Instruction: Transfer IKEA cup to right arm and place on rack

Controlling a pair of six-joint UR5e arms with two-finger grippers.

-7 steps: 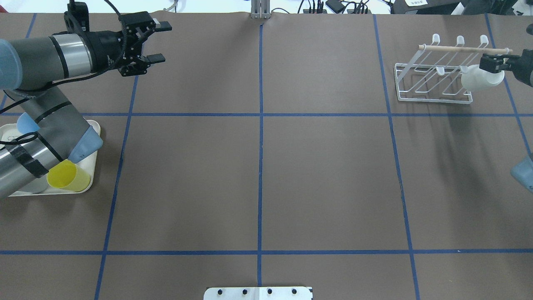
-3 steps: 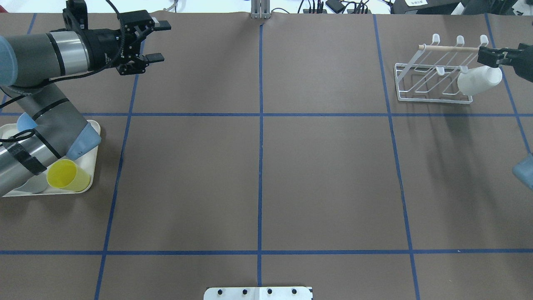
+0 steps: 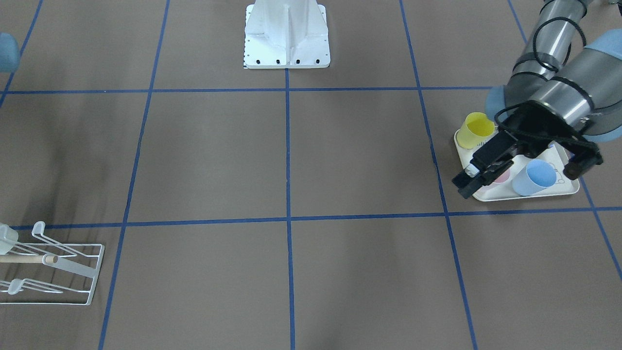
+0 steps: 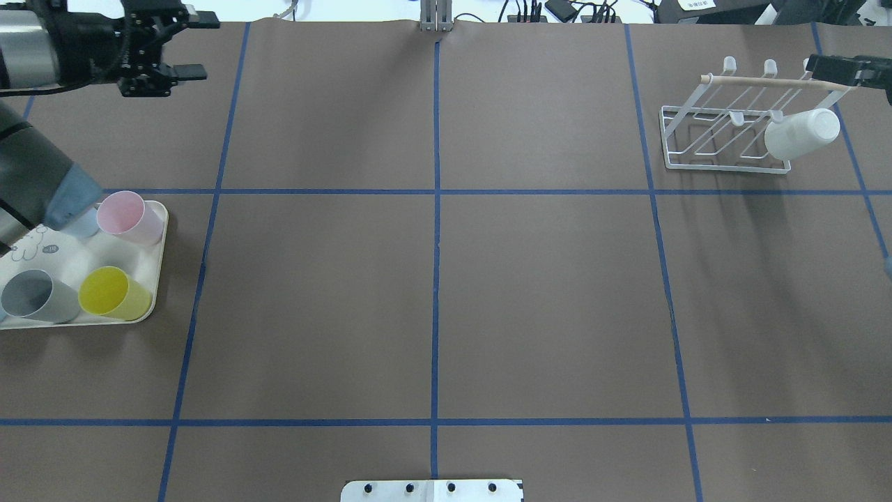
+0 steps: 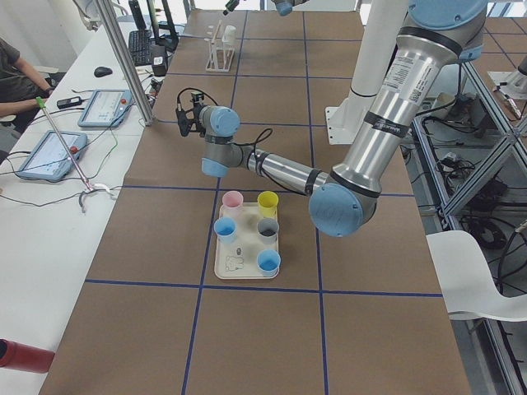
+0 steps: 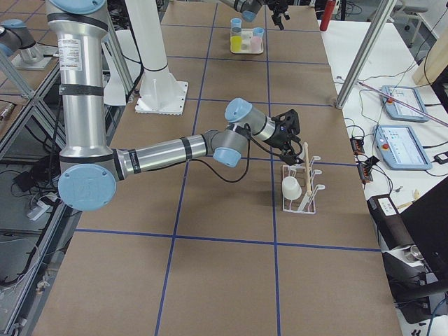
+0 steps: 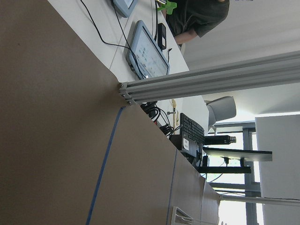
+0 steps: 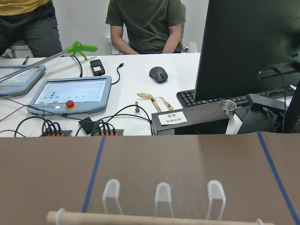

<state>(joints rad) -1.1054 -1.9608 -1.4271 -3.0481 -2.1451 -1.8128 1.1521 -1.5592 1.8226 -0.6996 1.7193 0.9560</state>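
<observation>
Your left claw [image 4: 197,43] is open and holds nothing, over the far left corner of the brown tabletop [image 4: 432,279]. The white plastic cup [image 4: 801,134] sits tipped on the right end of the white wire rack [image 4: 733,118]. Your right claw [image 4: 814,68] floats near it, not touching it; it is open.

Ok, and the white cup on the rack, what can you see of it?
The white cup is plain, opaque and plastic-looking, tapered, with no handle. It sits inverted and tilted over a prong of the white wire rack, at the rack's corner nearest the robot on its right, mouth down toward the frame and closed base up and outward. The prong inside it is hidden. The right gripper is apart from it, near the wooden rod.
</observation>
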